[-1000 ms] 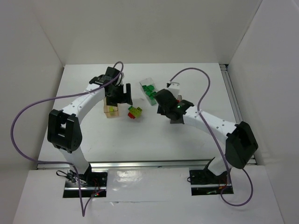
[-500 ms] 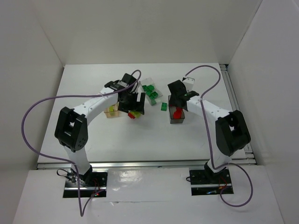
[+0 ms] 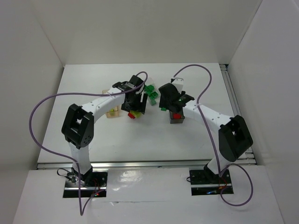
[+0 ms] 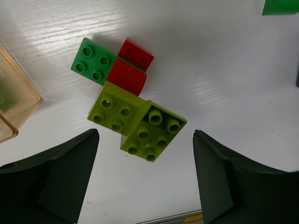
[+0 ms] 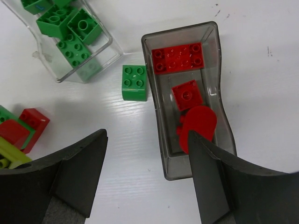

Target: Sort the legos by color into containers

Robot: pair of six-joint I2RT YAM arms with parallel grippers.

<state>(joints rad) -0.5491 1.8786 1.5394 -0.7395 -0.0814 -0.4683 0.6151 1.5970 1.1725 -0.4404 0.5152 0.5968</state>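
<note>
my left gripper (image 4: 145,156) hangs w/ fingers spread wide, nothing in them, straddling from above a tight clump of legos on the table (image 4: 224,70): two yellow-green bricks (image 4: 140,123) right under me, then a smooth red piece (image 4: 126,77), a studded red brick (image 4: 136,53) and a green brick (image 4: 92,60) beyond, all touching. the amber bin (image 4: 18,100) sits just beside the clump, at the view's left edge. my right gripper (image 5: 147,140) is also parted & empty, above the smoky grey bin (image 5: 159,121), which has three red pieces (image 5: 180,58) in it. a loose green brick (image 5: 134,82) lies betw that bin and the clear bin (image 5: 103,49) of greens. handling, as i judge it: hard, light, glossy plastic w/ no give, so it'll skate or pop out if i pinch on a corner or the studs. best hold is flat on two opposite side walls, square on. the nearer yellow-green one sits skewed to my fingers, so prob needs a wrist turn first. can't tell if the clump is clipped together; if so, neighbours come up too.
</note>
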